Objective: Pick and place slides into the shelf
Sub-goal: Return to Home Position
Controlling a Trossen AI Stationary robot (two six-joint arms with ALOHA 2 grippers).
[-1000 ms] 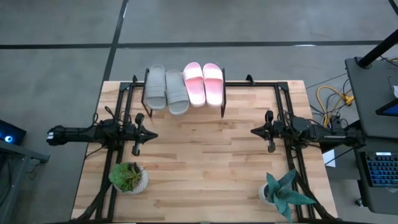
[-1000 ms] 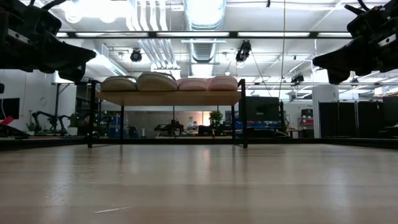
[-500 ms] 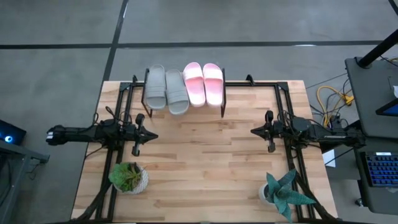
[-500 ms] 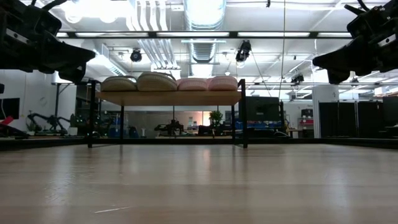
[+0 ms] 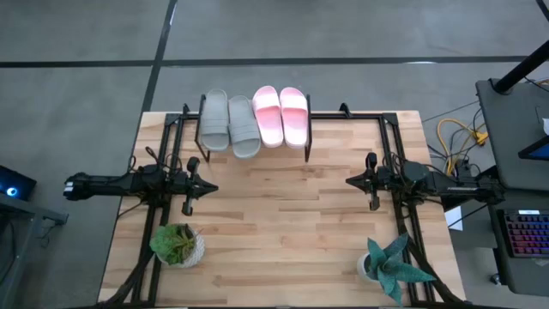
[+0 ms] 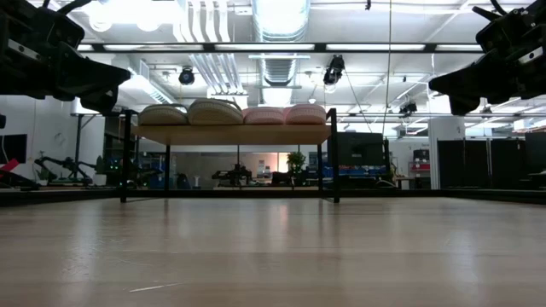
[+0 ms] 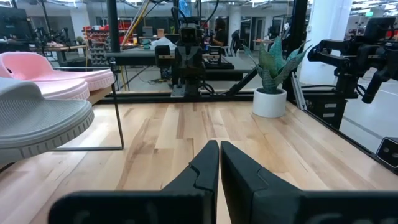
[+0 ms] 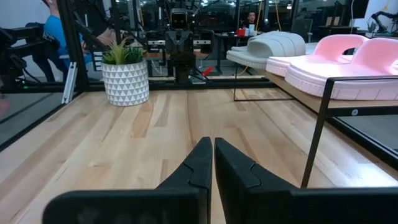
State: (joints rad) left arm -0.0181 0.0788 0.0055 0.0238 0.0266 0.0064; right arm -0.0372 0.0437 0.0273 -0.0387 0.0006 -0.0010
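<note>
Your left gripper [image 5: 210,185] and right gripper [image 5: 350,180] hang empty, jaws pressed together, facing across the pale wooden table [image 5: 283,232]; beyond them the low black-framed plank shelf [image 6: 230,134] carries two grey wide-strap slides [image 5: 229,124] and two pink slides [image 5: 280,114], long axes crosswise to both arms, left arm nearer

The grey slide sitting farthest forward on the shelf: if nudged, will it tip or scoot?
Probably light, slightly squashy: the grey slide looks thick and moulded. Its end seems to pass the shelf front, so an outward push may tip it off. Its broad sole likely scoots, not rolls.
</note>
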